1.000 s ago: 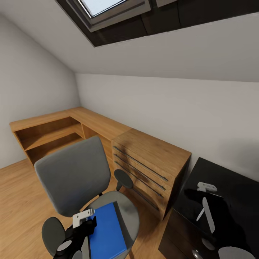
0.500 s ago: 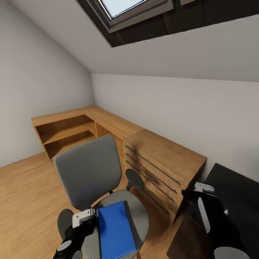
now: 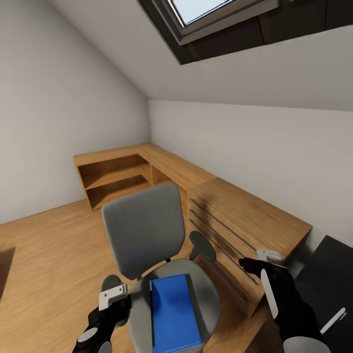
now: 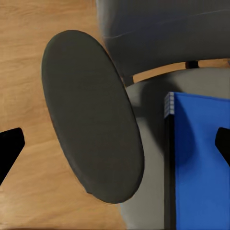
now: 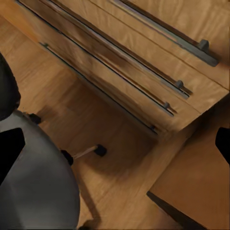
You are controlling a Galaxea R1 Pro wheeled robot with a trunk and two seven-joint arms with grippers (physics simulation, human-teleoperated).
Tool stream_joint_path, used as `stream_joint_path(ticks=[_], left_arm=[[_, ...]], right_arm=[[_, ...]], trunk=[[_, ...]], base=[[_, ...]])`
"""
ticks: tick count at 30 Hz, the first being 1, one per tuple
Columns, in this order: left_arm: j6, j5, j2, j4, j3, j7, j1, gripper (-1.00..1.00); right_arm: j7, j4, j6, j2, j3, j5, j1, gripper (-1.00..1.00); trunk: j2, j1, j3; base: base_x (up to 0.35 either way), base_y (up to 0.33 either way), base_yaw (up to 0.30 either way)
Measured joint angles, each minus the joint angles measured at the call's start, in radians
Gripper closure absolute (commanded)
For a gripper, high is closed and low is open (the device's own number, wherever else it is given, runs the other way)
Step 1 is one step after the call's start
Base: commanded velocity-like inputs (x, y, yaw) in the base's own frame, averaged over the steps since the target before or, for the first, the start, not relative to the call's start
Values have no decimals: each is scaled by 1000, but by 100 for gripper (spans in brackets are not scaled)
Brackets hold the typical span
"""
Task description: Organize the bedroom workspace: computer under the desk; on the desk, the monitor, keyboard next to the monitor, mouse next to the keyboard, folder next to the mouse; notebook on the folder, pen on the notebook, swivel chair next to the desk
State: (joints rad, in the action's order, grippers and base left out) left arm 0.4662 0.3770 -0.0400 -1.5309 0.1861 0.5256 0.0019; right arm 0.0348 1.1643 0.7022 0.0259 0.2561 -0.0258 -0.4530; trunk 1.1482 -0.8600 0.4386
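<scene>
1. Right now, in the head view, you are lined up on the swivel chair (image 3: 162, 255), with the folder (image 3: 174, 314) lying flat on its seat; the step in hand looks like fetching that folder for the desk (image 3: 333, 274), whose black corner shows at the right with the pen (image 3: 333, 319) on it. Your left gripper (image 3: 113, 296) hovers low beside the chair's near armrest, just short of the folder. Your right gripper (image 3: 262, 259) is held forward between the chair and the oak dresser (image 3: 245, 220).

2. From the left wrist view, the fingertips (image 4: 9, 146) stand wide apart with nothing between them. The armrest (image 4: 91, 115) sits squarely below, and the folder (image 4: 201, 163) lies off to one side, so you will likely need to shift over the seat before closing on its edge.

3. From the right wrist view, the fingertips (image 5: 10, 143) are also spread and empty, over floor (image 5: 120, 143) between the chair seat (image 5: 38, 187) and the dresser drawers (image 5: 143, 62).
</scene>
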Motion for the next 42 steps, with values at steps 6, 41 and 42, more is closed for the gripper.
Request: stream_joint_path(ticks=[6,41,42], left_arm=[[0,0,0,0,0,0,0,-100],[0,0,0,0,0,1,0,-100],[0,0,0,0,0,1,0,-100]], right_arm=[[0,0,-5,6,-3,-1,1,-100],[-1,0,-6,7,-4,-1,1,-100],[-1,0,-6,7,-4,-1,1,-100]], trunk=[[0,0,0],[0,0,0],[0,0,0]], base=[[0,0,278],[0,0,278],[0,0,279]])
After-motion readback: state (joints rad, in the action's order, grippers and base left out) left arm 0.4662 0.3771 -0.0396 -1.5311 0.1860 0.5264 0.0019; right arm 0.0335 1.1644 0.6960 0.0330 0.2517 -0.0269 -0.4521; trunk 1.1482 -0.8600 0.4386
